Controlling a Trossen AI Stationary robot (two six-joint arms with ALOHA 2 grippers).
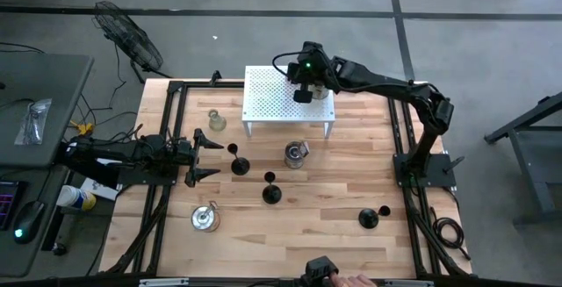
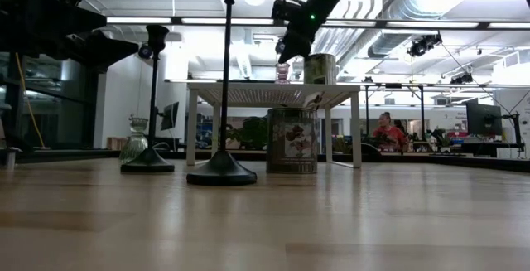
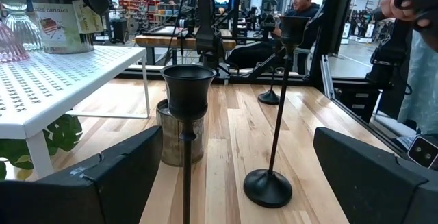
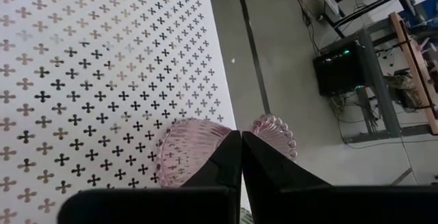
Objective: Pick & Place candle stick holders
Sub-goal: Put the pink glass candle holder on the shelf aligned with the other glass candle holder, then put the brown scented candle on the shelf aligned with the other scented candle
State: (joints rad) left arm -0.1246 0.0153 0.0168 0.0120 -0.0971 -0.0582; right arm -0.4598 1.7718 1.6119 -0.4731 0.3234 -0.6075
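**Two hands, one over the rack**

Two arms are in view. The right hand (image 1: 303, 95) hangs above the white perforated rack (image 1: 272, 103), near its far right corner; in its wrist view the dark fingers (image 4: 226, 166) lie pressed together, tips meeting just over a pinkish ribbed holder (image 4: 188, 145) that stands on the rack. A printed tin holder (image 2: 320, 68) stands beside it on the rack top.

The left hand (image 1: 200, 155) is held well above the table at the left side of the worktop (image 1: 351, 182), spread wide and holding nothing, facing a black stemmed holder (image 1: 239, 163). A second black holder (image 1: 271, 191) stands just beyond, and a third (image 1: 369, 218) is well apart toward the right. A silvery tin (image 1: 296, 154) sits just in front of the rack, a clear glass holder (image 1: 216, 121) beside its left edge, and another silvery tin (image 1: 205, 218) near the front.
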